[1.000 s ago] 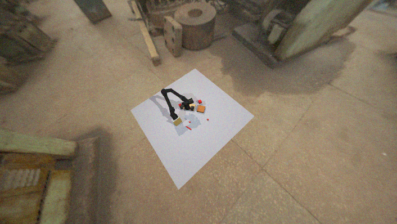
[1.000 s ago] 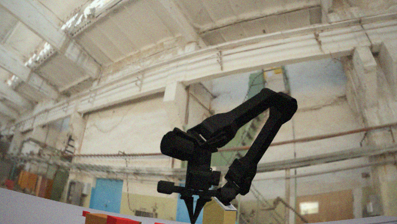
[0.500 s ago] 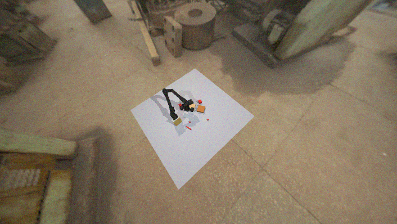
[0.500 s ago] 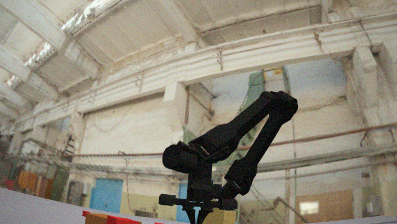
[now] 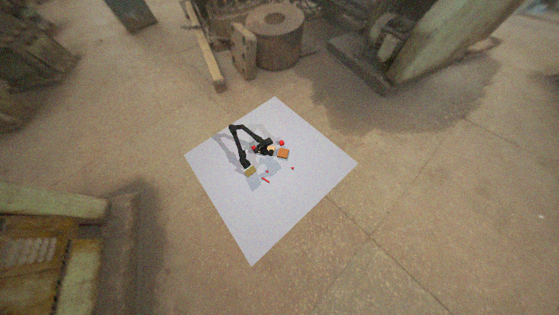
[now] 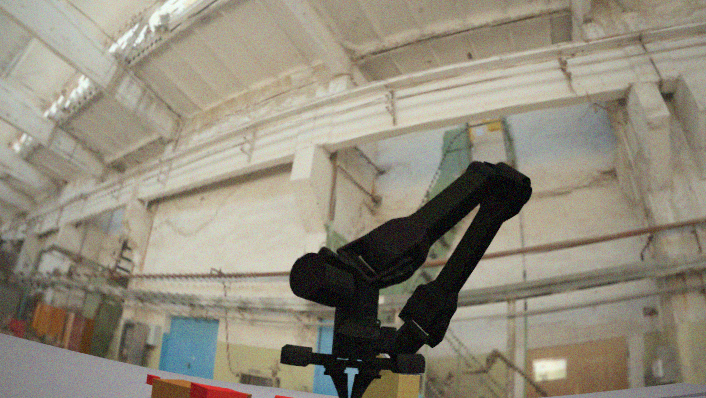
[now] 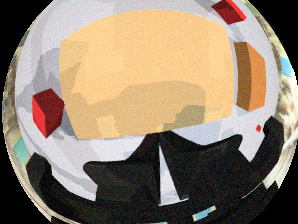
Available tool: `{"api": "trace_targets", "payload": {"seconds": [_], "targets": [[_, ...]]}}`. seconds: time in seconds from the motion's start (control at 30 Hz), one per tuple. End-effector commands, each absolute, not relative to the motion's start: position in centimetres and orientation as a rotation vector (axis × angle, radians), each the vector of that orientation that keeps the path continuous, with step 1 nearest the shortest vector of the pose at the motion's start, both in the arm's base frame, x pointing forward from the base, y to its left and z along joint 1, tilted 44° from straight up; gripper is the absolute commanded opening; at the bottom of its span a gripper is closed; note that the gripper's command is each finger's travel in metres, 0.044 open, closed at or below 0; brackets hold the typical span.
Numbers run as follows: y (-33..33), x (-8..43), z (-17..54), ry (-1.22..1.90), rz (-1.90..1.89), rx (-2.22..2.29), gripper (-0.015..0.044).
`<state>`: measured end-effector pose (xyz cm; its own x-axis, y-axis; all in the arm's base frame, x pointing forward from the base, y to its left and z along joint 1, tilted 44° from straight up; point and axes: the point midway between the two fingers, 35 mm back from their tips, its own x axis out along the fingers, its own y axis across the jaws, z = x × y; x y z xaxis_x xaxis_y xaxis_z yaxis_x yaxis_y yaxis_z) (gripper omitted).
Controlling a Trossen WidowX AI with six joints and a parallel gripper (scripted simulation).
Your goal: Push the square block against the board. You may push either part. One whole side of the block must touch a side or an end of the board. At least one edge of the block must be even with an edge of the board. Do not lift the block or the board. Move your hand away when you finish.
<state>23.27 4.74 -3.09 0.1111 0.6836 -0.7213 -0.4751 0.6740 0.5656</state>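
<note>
Have the board (image 5: pixel 271 148) (image 7: pixel 147 65) lying flat on the white mat (image 5: pixel 253 229), partly covered by the arm (image 5: pixel 236 143) (image 6: pixel 450 215) in top view. Can see the orange square block (image 5: pixel 283 153) (image 7: pixel 251 76) flat beside one end of the board, narrow gap between, so not touching. Read facing sides as roughly parallel. Can't call edges even from these angles.

Have the gripper (image 5: pixel 264 151) (image 6: pixel 351 392) (image 7: pixel 156 128) fingers closed, tips together, holding nothing. See tips at the middle of the board's long side in wrist view, pointing down. Can't tell whether touching the board or just over/beside it. Note hand not clear of the board.

Also have one red cube (image 5: pixel 253 147) (image 7: pixel 48 112) near the board's other end, opposite the block. Find a second red cube (image 5: pixel 281 142) (image 7: pixel 229 12) off the board's corner on the block side. Spot a thin red stick (image 5: pixel 265 180) well apart from the board, toward the arm's base side in top view.
</note>
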Motion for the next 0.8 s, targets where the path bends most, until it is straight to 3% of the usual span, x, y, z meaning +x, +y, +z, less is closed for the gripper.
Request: {"api": "trace_targets", "payload": {"seconds": [0.0,0.77], "targets": [[4.9,24.1,-2.8,1.174,0.863,0.209,0.0000],[3.8,21.1,-4.3,1.177,0.861,0.208,0.0000]]}}
